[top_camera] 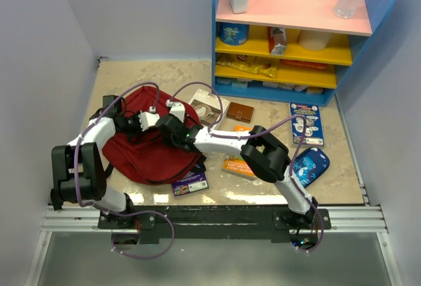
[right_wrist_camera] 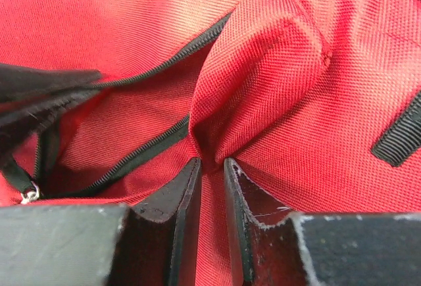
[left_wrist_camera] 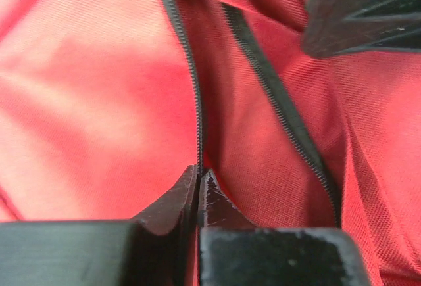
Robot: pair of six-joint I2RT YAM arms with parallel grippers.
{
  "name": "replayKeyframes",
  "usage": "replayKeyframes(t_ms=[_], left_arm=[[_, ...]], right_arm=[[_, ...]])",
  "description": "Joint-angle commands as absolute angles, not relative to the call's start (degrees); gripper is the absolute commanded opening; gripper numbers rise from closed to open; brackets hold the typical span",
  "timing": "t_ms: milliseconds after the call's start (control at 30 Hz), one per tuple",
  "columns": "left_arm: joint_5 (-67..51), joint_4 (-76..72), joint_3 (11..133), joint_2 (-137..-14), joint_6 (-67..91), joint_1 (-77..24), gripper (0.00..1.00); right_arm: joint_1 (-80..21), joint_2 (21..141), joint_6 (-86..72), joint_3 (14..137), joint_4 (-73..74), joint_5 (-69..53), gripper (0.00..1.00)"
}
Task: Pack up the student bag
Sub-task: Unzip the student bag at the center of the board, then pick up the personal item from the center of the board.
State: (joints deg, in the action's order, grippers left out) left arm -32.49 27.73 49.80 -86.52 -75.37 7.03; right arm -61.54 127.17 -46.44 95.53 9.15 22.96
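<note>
The student bag (top_camera: 148, 158), a dark red backpack, lies on the left half of the table with both arms reaching onto its upper part. My left gripper (top_camera: 148, 120) is shut on the bag's black zipper edge (left_wrist_camera: 197, 121); in the left wrist view its jaws (left_wrist_camera: 199, 175) meet on that edge. My right gripper (top_camera: 170, 125) sits just right of it. Its jaws (right_wrist_camera: 212, 167) stand a narrow gap apart, pinching a fold of the red fabric (right_wrist_camera: 263, 56). A second zipper line (right_wrist_camera: 141, 151) runs below the open slit. The bag's inside is partly visible.
A purple book (top_camera: 191, 182) lies at the bag's near right edge, an orange book (top_camera: 238, 166) beside it. A blue pouch (top_camera: 309, 166), a blue card (top_camera: 306, 123), a brown wallet (top_camera: 241, 112) and a small box (top_camera: 209, 110) lie to the right. A shelf unit (top_camera: 296, 69) stands at the back.
</note>
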Motion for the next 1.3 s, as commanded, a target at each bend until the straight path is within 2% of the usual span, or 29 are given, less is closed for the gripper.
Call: replayKeyframes(t_ms=[0, 300, 400, 433, 533, 700, 1000, 1267], left_arm=[[-31.8, 21.4, 50.9, -82.4, -70.2, 6.9, 0.0], [-36.2, 20.9, 52.1, -75.1, -61.5, 6.9, 0.0], [-38.2, 21.2, 52.2, -73.0, -59.9, 6.9, 0.0], [-38.6, 21.4, 52.6, -73.0, -59.7, 6.9, 0.0], [-38.2, 21.7, 53.1, -72.9, -58.9, 6.9, 0.0], [-37.9, 21.9, 53.3, -72.0, -57.2, 6.9, 0.0], [-38.4, 23.6, 53.9, -71.7, -57.5, 6.9, 0.0], [-39.2, 24.8, 53.6, -71.8, -58.4, 6.9, 0.0]], right_arm=[[-61.5, 124.5, -46.6, 93.5, 11.4, 22.7, 0.23], [-59.8, 117.4, -44.8, 89.0, 6.5, 22.5, 0.25], [-57.2, 112.0, -44.7, 85.4, 3.3, 20.8, 0.33], [-55.4, 110.8, -44.7, 84.6, 2.5, 20.0, 0.41], [-51.7, 106.1, -44.2, 81.7, 1.1, 18.9, 0.54], [-40.6, 99.5, -44.7, 73.2, 0.3, 17.9, 0.67], [-24.6, 98.4, -42.7, 65.3, 2.3, 19.1, 0.72], [-21.7, 104.1, -43.9, 62.9, 0.3, 18.0, 0.71]])
